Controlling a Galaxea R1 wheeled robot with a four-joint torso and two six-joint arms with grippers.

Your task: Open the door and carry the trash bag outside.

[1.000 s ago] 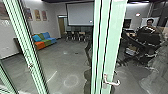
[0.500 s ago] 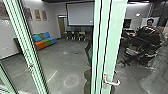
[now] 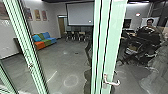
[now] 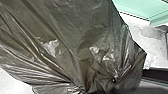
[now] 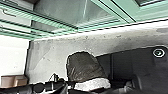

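A dark trash bag [image 4: 82,32] was close to the left wrist camera — creased and bunched.
How wide either gripper stood, or what it held, I could not tell. A metal handle [image 3: 112,82] stuck out from the green door frame [image 3: 112,37] — a person [image 3: 150,22] and a colorful couch [image 3: 44,40] were beyond.

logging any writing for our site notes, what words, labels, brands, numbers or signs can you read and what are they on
No text can be read.
Wall pictures: any lettering is too small to read.
Reddish wall patch: too small to tell if it is a sign.
Bag: no print visible.
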